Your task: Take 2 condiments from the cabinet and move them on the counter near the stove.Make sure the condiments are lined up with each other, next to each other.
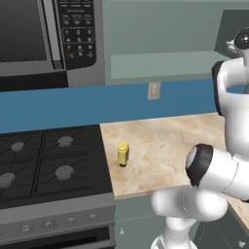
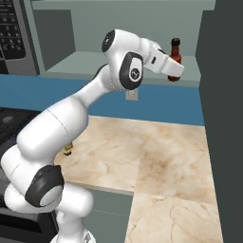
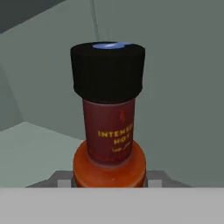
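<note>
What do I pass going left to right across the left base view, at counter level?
Stove → yellow mustard bottle → bare counter → robot arm.

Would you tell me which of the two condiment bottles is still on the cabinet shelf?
The slim dark red hot-sauce bottle; the squat yellow squeeze bottle already stands on the marbled beige counter.

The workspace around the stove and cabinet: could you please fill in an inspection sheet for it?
Surface: marbled counter, beside the stove.
Job's things: yellow mustard bottle upright on the counter near the stove; hot-sauce bottle upright on the cabinet shelf.
Clutter: nothing seen.
Gripper: gripper at the hot-sauce bottle, shut on it.
Cables: nothing seen.
Surroundings: microwave above the stove; wall outlet on the blue backsplash.
</note>
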Robot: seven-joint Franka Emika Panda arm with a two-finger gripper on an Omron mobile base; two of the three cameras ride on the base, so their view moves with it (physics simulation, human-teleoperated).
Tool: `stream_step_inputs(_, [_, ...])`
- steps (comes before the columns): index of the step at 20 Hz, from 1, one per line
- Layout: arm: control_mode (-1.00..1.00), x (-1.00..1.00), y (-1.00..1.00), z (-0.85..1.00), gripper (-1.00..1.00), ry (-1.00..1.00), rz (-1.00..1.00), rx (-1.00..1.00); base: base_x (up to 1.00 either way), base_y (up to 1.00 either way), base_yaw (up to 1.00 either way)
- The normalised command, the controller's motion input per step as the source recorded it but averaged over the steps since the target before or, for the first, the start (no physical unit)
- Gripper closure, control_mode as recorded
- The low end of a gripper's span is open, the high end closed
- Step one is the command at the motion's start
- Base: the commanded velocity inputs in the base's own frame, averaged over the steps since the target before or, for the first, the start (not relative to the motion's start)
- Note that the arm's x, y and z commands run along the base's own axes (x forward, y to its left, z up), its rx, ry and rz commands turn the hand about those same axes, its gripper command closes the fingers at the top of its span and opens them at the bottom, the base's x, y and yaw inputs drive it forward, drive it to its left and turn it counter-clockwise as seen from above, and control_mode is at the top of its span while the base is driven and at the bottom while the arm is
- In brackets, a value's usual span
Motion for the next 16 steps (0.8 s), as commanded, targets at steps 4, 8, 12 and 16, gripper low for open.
stream_step_inputs(4, [-1.0,-0.43,0.63,0.1,1.0,0.27,0.3,0.0,0.0,0.0,0.0])
stream_step_inputs(8, [-1.0,-0.66,0.71,-0.29,1.0,0.32,0.6,0.0,0.0,0.0,0.0])
stream_step_inputs(12, [-1.0,-0.43,0.32,-0.85,1.0,0.1,0.92,0.08,0.0,0.0,0.0])
stream_step_inputs(16, [-1.0,-0.15,0.18,-1.0,1.0,0.0,1.0,0.14,0.0,0.0,0.0])
